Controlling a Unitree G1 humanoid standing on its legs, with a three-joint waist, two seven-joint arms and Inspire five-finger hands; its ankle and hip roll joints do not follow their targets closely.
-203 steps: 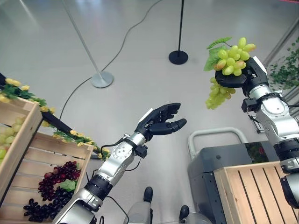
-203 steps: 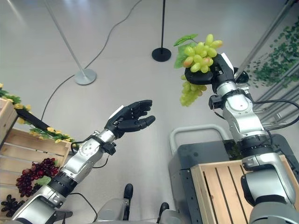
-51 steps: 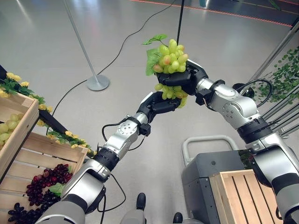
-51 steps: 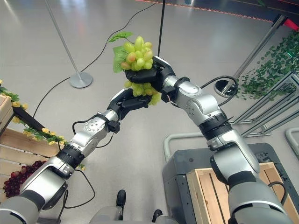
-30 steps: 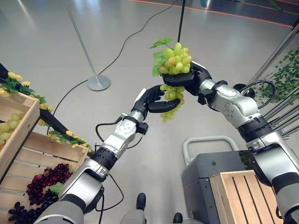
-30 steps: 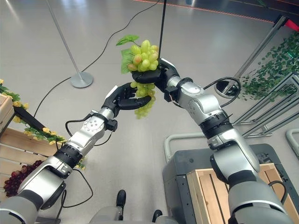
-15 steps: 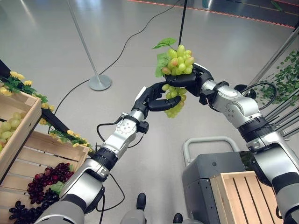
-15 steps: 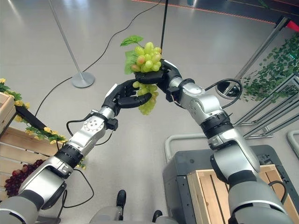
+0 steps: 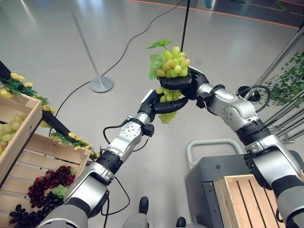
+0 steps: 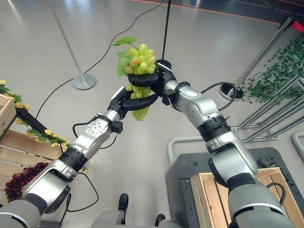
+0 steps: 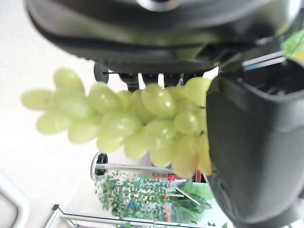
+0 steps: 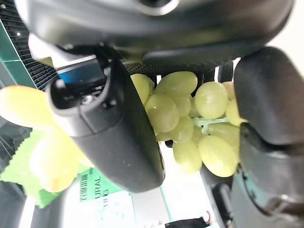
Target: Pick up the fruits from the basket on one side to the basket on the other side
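Glossy grey floor (stanchion poles standing).

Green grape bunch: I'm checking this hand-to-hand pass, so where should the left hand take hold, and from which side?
Probably the hanging lower half of the green grape bunch, taken from below and the robot's left. The right hand is clamped round the bunch's middle, under the leafy top, so only the dangling tail is free. The left hand is still open around that tail, where the cluster narrows enough to enclose.

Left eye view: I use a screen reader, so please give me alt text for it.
Both hands meet on a bunch of green grapes in mid-air: the right hand grips its middle, the left hand is open around its lower part. Wooden crates with grapes stand lower left, another crate lower right.
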